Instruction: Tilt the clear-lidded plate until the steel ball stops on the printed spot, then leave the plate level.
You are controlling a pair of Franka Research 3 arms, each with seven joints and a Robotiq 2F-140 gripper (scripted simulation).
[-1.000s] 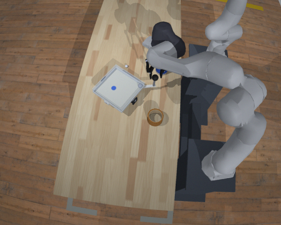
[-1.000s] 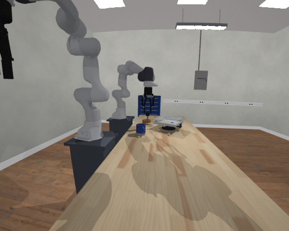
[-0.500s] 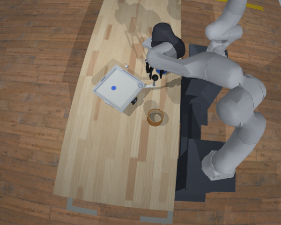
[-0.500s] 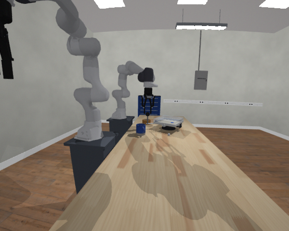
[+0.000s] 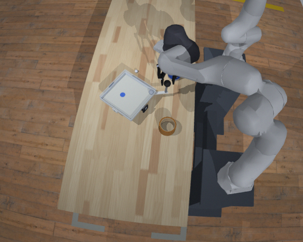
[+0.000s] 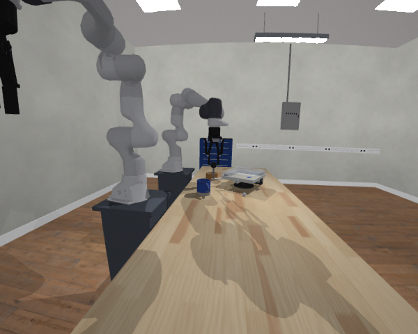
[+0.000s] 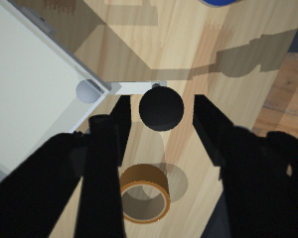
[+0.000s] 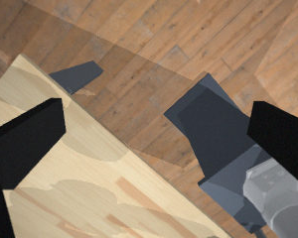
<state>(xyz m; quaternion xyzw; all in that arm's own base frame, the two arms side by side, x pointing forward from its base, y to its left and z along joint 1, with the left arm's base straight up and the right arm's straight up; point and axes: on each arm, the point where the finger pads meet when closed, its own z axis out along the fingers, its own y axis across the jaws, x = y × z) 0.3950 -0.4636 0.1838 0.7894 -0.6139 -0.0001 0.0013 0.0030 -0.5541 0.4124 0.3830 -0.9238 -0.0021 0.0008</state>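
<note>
Left fingers [image 5: 167, 81] [image 6: 214, 163] parted, pointing downward.
</note>
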